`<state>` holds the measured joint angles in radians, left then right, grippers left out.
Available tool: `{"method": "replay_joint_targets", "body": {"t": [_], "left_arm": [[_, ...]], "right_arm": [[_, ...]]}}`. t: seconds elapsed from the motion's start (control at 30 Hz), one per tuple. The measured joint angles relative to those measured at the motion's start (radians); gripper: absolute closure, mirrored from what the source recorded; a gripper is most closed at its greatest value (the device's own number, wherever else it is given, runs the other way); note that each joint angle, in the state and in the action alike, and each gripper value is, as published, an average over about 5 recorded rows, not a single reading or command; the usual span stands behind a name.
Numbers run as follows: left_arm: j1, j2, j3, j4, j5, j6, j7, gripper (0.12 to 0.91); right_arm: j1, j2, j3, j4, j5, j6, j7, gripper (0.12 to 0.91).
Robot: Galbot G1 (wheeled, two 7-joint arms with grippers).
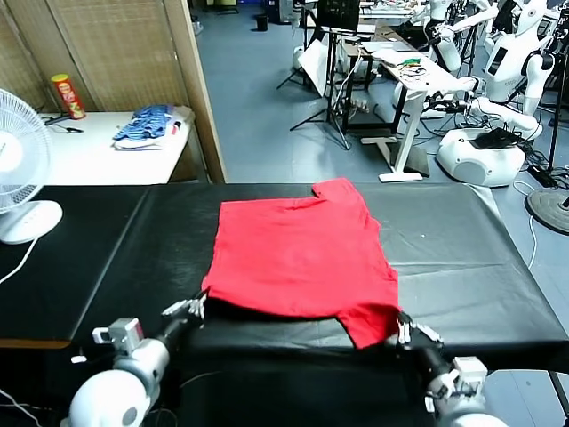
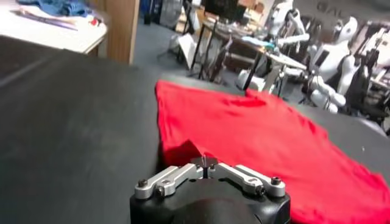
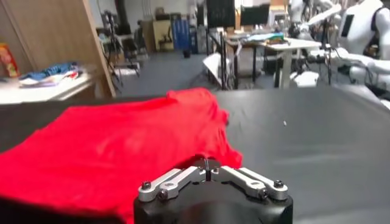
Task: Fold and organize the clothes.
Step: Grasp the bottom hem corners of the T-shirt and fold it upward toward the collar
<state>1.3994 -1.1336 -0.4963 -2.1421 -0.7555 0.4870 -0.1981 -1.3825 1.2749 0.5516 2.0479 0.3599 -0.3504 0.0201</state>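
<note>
The clothes, a plain bright red T-shirt (image 1: 302,253), are spread out with the near edge lifted off the black table (image 1: 462,258), with one sleeve pointing to the far side and one toward the near right edge. My left gripper (image 1: 197,307) is at the shirt's near left corner, its jaws pinched together on the hem (image 2: 206,162), and the cloth rises in a small peak there. At the near right sleeve my right gripper (image 1: 402,327) is likewise shut on the red fabric (image 3: 207,163). The shirt (image 2: 256,128) (image 3: 122,140) fills about half of each wrist view beyond the fingertips.
A white fan (image 1: 18,169) stands on the table's far left. Behind it a white side table holds a blue striped pile (image 1: 147,124) and a red can (image 1: 67,96). A wooden partition, stands and other robots (image 1: 498,80) are beyond the table.
</note>
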Motion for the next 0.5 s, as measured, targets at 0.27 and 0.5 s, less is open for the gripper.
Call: {"method": "replay_joint_targets", "body": {"t": [0.27, 0.5], "left_arm": [[-0.110, -0.009, 0.028, 0.100, 0.065, -0.026, 0.004, 0.904], [-0.185, -0.022, 0.059, 0.184, 0.138, -0.036, 0.005, 0.904]], "right_arm": [[0.187, 0.020, -0.080, -0.204, -0.036, 0.031, -0.003, 0.904], [0.315, 0.025, -0.123, -0.353, -0.049, 0.053, -0.002, 0.904]]}}
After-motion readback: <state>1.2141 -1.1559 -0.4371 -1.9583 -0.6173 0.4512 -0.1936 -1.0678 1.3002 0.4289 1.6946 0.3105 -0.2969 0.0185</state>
